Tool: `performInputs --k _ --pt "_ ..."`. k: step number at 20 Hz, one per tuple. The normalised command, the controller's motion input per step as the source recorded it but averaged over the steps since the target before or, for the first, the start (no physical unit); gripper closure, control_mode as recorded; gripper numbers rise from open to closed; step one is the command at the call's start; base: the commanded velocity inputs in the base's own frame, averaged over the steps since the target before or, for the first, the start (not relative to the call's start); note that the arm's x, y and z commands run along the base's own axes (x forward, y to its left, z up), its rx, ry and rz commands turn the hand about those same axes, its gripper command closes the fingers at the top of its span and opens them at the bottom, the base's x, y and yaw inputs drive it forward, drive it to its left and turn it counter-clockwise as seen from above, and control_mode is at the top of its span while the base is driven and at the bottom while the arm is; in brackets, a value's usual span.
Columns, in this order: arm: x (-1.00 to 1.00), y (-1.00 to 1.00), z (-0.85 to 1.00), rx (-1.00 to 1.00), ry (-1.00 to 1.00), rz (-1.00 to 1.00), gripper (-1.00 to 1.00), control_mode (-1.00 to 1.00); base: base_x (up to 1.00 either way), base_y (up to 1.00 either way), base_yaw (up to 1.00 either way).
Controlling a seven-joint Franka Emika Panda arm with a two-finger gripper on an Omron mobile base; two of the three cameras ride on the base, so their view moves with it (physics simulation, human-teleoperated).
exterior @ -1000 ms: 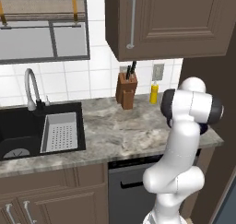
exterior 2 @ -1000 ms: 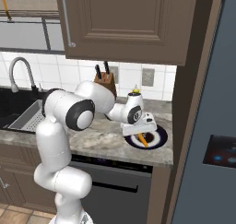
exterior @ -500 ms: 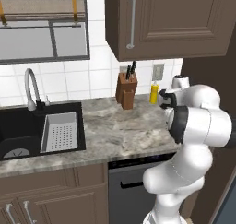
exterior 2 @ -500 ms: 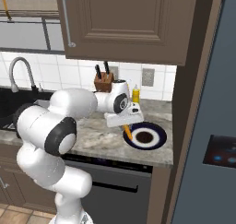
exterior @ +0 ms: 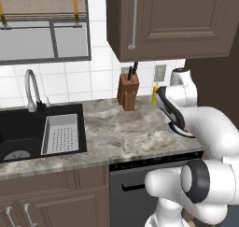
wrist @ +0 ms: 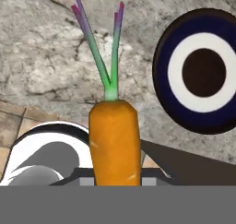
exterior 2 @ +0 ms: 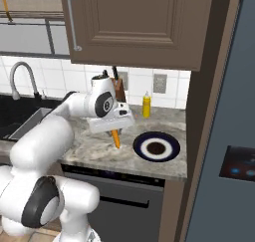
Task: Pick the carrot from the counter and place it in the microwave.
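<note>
My gripper (exterior 2: 113, 131) is closed on the carrot (exterior 2: 116, 138), lifted above the counter (exterior 2: 99, 149) beside the dark plate (exterior 2: 156, 147). A fast swing could loosen it.

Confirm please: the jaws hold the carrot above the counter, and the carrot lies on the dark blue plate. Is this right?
Not quite. The gripper holds the carrot above the counter, but left of the dark blue plate, not on it. The right base view shows this.
</note>
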Motion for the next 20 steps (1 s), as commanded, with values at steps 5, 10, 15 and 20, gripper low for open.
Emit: performInputs --k 5,10,15,20 --pt "-0.48 0.75 0.65 0.00 0.00 0.00 1.00 -1.00 0.00 0.00 0.00" --pt "-0.69 0.65 0.36 0.00 0.00 0.00 1.00 -1.00 0.00 0.00 0.00" --pt "-0.35 0.14 0.08 0.00 0.01 -0.01 1.00 -1.00 0.00 0.00 0.00" --pt "-0.20 0.00 0.00 0.01 -0.02 0.00 1.00 -1.00 0.00 0.00 0.00"
